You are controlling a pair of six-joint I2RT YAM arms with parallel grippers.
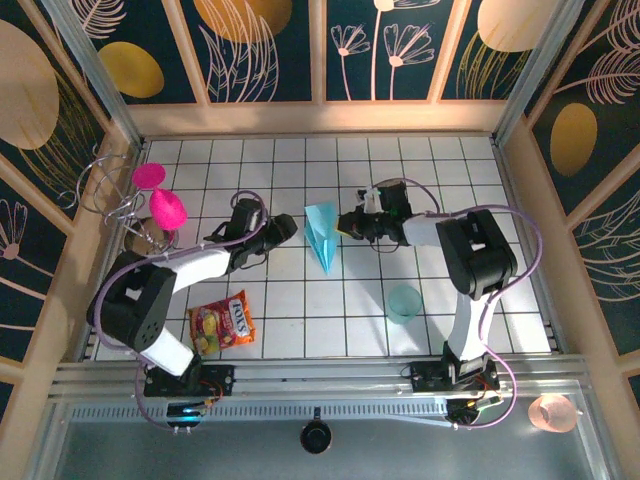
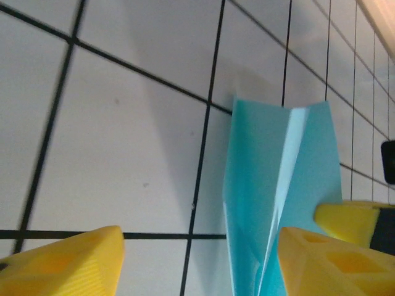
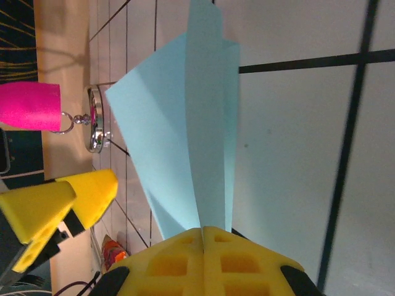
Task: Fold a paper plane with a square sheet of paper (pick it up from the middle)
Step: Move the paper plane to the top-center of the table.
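Light-blue paper plane (image 1: 322,235): lying as a narrow folded dart over the white tiled counter (image 1: 300,300). Its point is aiming toward the arm bases and its wide tail toward the far wall.
Right end effector (image 3: 203,233): sitting at the plane's right side. Its yellow fingers are pressing together and pinching the plane's folded layers by the centre crease.
Left end effector (image 2: 200,240): sitting at the plane's left side with its fingers spread. The paper is standing just beyond their tips, closer to one finger, and the fingers are gripping nothing.
Teal cup (image 1: 404,302): standing to the plane's right, nearer the arm bases and well apart from it.
Sweet bag (image 1: 222,325): lying to the plane's left, nearer the arm bases and well apart from it.
Handling: the paper is looking very light and thin. The creases are probably lending some stiffness along the fold. The wings are likely to bend or crumple under a hard squeeze, and a loose pinch is risking a slip.
Where to hold: the centre crease around mid-length is looking best, since the layers are stacking thickest there. A single-layer wing edge is looking like a poorer hold.
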